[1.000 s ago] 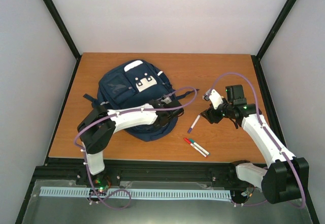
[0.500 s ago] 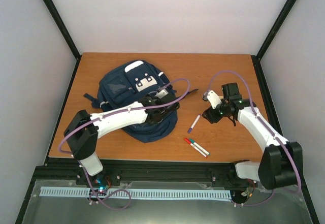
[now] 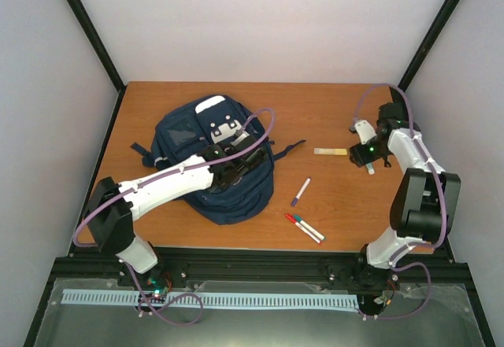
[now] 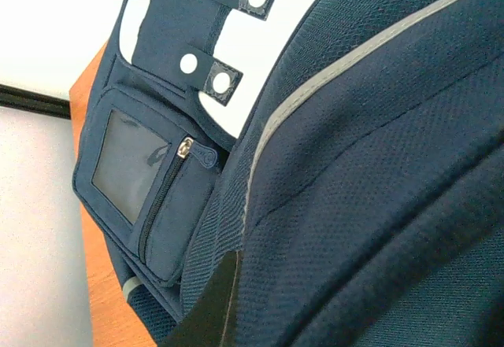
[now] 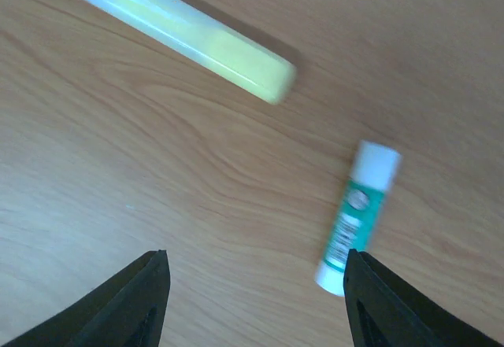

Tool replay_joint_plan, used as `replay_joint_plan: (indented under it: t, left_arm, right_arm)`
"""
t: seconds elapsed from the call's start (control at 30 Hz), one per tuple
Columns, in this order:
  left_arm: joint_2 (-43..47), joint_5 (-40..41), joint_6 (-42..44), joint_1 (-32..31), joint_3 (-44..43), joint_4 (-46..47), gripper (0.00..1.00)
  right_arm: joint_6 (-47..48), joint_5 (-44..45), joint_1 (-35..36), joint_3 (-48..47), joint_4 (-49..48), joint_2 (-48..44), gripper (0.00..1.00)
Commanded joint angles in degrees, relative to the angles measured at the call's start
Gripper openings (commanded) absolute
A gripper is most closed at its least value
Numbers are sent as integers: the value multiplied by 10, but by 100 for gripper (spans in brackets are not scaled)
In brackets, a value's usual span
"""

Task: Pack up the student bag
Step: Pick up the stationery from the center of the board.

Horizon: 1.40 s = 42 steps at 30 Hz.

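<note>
Navy student bag (image 3: 185,138) lies left of centre on the table (image 3: 339,103), the left gripper (image 3: 239,164) shut tight against it. At right, the right gripper (image 5: 253,260) hangs empty, jaws apart, over the glue stick (image 5: 358,217). The highlighter (image 3: 330,151), pen (image 3: 300,192) and two markers (image 3: 304,227) lie unpacked, so packing looks barely begun.
</note>
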<state>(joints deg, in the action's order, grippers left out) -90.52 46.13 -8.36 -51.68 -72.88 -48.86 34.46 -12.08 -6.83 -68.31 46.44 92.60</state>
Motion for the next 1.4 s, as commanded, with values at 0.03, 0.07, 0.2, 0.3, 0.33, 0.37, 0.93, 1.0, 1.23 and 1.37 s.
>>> replay_joint_plan:
  t: [0.03,0.07,0.2,0.3,0.33,0.37,0.93,1.0,1.23,1.37]
  left_arm:
    - [52,-10,-26,1,-8,8,1]
    - [56,-12,-26,1,-8,9,1]
    - [68,-16,-28,5,-3,9,1]
    - [75,-11,-31,7,-1,10,1]
    - [78,-10,-31,7,0,10,1]
    - [80,-10,-31,9,0,12,1]
    - [83,-2,-32,13,5,14,1]
    - [82,-3,-32,14,5,14,1]
    - [83,0,-32,14,5,12,1]
    - [85,3,-32,14,6,13,1]
  right_arm:
    - [31,54,-76,-44,37,64,62]
    - [33,57,-86,-52,39,76,61]
    - [36,71,-108,-76,38,118,62]
    - [33,72,-109,-93,36,140,62]
    - [31,69,-109,-101,38,148,61]
    - [28,65,-109,-110,40,157,60]
    - [24,4,-109,-158,68,226,52]
    - [24,5,-108,-157,68,229,50]
    - [22,1,-108,-164,87,245,40]
    - [20,7,-107,-164,93,251,30]
